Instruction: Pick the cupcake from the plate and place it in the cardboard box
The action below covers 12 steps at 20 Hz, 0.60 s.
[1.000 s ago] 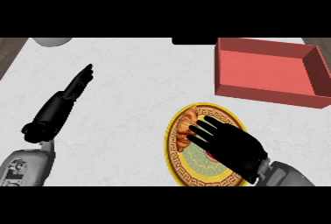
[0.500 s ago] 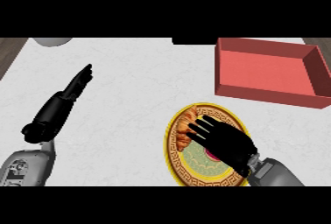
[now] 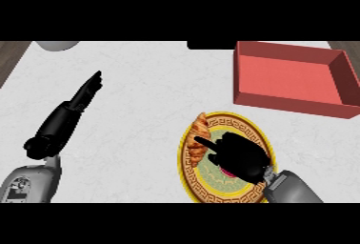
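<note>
A round plate (image 3: 243, 125) with a yellow patterned rim lies on the white counter, right of centre. On its left edge lies a brown ridged pastry (image 3: 199, 138), long and narrow rather than cupcake-shaped. My right hand (image 3: 237, 157) covers the plate's middle with its fingers curled, and one fingertip (image 3: 202, 141) presses the pastry's right side. How far the fingers wrap round it is hidden. The red open box (image 3: 292, 97) stands at the back right, nothing visible inside. My left hand (image 3: 84, 93) rests open on the counter at the left, fingers straight.
A pale round object (image 3: 57, 45) shows at the back left edge and a dark object (image 3: 211, 45) at the back centre. Bare white counter lies between the left hand and the plate.
My right hand's fingers, straight over the pastry before, have curled in, and the hand has shifted slightly left. The pastry has shifted and turned a little; the plate and left hand have not moved.
</note>
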{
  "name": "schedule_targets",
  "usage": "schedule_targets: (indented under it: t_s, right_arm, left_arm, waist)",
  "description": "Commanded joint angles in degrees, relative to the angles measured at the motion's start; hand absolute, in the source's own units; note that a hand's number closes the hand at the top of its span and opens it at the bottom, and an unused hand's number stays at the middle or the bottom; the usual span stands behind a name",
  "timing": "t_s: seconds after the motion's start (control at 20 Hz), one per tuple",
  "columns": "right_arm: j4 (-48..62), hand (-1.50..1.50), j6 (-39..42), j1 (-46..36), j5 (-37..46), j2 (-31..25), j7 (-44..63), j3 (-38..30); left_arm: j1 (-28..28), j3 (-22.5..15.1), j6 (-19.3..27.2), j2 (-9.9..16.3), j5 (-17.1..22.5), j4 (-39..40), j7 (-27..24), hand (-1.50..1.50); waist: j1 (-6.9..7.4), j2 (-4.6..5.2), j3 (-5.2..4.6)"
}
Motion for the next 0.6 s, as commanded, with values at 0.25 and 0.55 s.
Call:
schedule_targets:
  t_s: [0.25,0.55]
  right_arm:
    - [-0.2,1.5,0.5,1.0,-8.4,0.8,-11.2,-4.4]
    - [-6.7,1.5,-0.8,4.7,-15.1,2.1,-15.9,-7.2]
  left_arm:
    - [-1.3,0.6,-0.3,-0.6,-0.7,1.9,0.0,0.0]
    - [-1.2,-0.2,1.1,-2.0,-2.3,2.3,-0.7,0.0]
  waist:
    - [-0.1,0.25,0.07]
    - [-0.49,0.18,0.07]
